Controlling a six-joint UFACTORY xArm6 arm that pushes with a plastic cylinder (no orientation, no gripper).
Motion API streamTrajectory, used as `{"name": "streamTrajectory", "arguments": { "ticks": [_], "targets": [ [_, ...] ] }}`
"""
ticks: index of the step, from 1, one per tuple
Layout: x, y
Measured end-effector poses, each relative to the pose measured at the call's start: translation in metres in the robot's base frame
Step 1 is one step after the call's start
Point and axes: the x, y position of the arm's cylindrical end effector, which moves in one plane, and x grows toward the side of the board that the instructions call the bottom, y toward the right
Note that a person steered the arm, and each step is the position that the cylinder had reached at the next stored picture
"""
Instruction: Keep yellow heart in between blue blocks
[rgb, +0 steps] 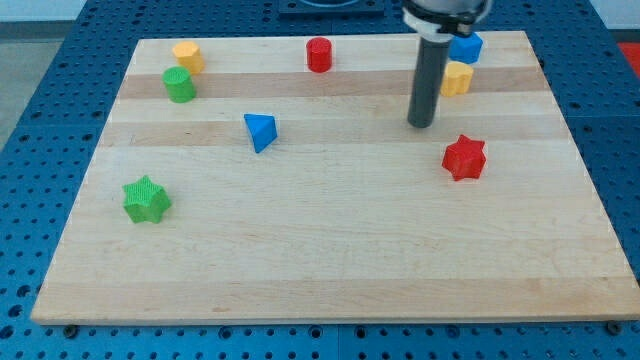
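Wooden board (330, 260) fills the view. My tip (421, 124) rests on it, a bare rod with no jaws, holding nothing. Red star (464, 157) just lower-right of the tip, green star (146, 199) far left. Yellow heart (457, 78) just up-right of the tip, touching the blue block (466, 46) above it; blue triangle (260, 131) well left. Green cylinder (179, 84), yellow hexagon (187, 55), red cylinder (319, 54) up-left.

At the board's far right corner, the dark rod (428, 75) covers the left edge of a blue block (467, 46), leaving its shape unclear. The rod's upper end is cut off by the view's top. The yellow block (457, 78) below it shows a heart-like outline.
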Motion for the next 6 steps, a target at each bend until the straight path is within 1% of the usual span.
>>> {"name": "streamTrajectory", "arguments": {
  "ticks": [1,2,4,5,6],
  "targets": [
    [0.000,0.071],
    [0.000,0.087],
    [-0.033,0.087],
    [-0.036,0.087],
    [-0.049,0.087]
  ]
}}
